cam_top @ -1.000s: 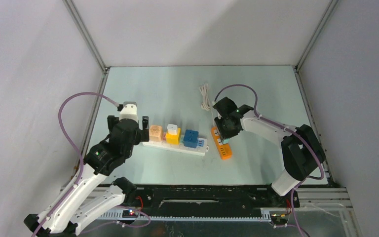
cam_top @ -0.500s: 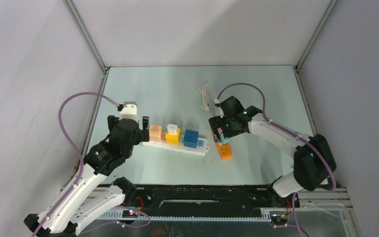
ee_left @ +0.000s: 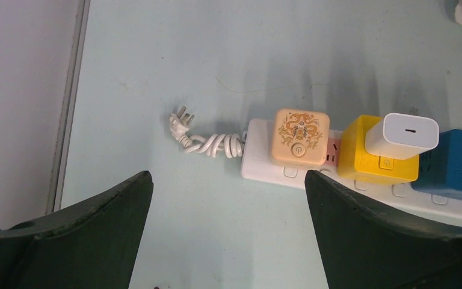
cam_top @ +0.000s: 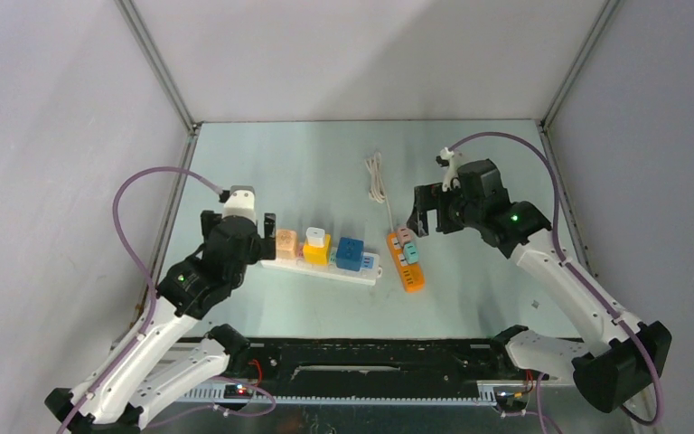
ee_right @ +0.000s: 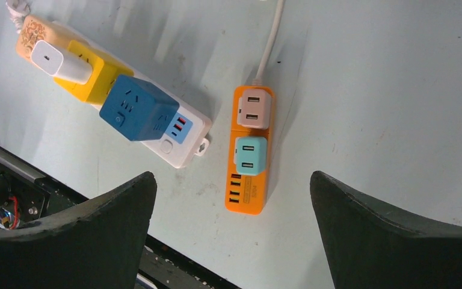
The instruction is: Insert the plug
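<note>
Teal plug [ee_right: 251, 155] sits seated in orange power strip [ee_right: 248, 200] beside pink plug [ee_right: 254, 108], right gripper [cam_top: 423, 215] spread empty above, left gripper [ee_left: 228, 198] likewise agape by white strip [ee_left: 255, 170]; best lift straight up, clear of cord [ee_right: 271, 42].

Pale green-grey tabletop [cam_top: 280, 163], matte, faint scuffs, soft shadows. Plain white panel walls enclose three sides: back wall [cam_top: 361, 54], left wall [cam_top: 45, 136], right wall [cam_top: 660, 136]. Aluminium struts rise at rear corners: left strut [cam_top: 156, 63], right strut [cam_top: 577, 63]. Metal edging [ee_left: 71, 90] where tabletop meets left wall. Black rail [cam_top: 370, 351] across near edge, slotted white cable duct [cam_top: 370, 395] in front of it. Light even, diffuse; mild glare toward rear of tabletop.
</note>
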Controlling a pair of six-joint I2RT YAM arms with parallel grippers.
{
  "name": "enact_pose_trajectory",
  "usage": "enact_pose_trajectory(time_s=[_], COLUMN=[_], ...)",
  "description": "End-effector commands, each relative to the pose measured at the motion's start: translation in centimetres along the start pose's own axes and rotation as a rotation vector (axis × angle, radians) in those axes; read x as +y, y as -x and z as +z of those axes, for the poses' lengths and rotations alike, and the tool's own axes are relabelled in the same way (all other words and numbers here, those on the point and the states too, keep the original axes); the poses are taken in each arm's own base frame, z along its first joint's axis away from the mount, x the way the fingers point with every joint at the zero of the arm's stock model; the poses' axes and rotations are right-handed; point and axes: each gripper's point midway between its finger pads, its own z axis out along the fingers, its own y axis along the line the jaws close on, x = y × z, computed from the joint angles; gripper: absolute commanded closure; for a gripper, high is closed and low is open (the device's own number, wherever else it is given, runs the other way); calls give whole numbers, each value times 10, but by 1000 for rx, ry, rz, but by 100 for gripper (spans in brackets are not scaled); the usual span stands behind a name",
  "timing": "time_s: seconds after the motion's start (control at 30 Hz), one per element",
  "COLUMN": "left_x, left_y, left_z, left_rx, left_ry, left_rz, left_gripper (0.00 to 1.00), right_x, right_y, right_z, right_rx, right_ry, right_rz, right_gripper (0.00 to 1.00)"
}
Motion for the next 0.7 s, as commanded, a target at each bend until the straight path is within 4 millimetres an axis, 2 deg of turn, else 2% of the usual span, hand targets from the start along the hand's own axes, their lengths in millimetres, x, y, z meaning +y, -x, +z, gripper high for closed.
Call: enact_pose_trajectory(time_s=[0.0,0.13,0.33,0.5,0.6,0.67], left_x=[-5,-12,-26,-35,-29,-20], left_y=[-4,-3,20,34,41,45], left_z=[6,8,18,44,65,76], left_rx=[4,6,-67,-138,-183,-221], left_ry=[-11,-42,-139,-235,-272,-291], left_rz=[-17,-37,-183,-332,-419,-478], left_gripper=[0,0,0,0,0,0], right_x=[-2,-19,-45,-60,-80,-92], right_y=[8,14,17,29,33,29], right_z=[-5,-2,1,-9,-20,-23], right_rx=[-49,-110,-205,-347,-460,-521], right_ry=[20,-27,-91,-142,-223,-264], right_rz=[16,83,122,94,127,121], right_gripper=[0,0,1,0,1,0])
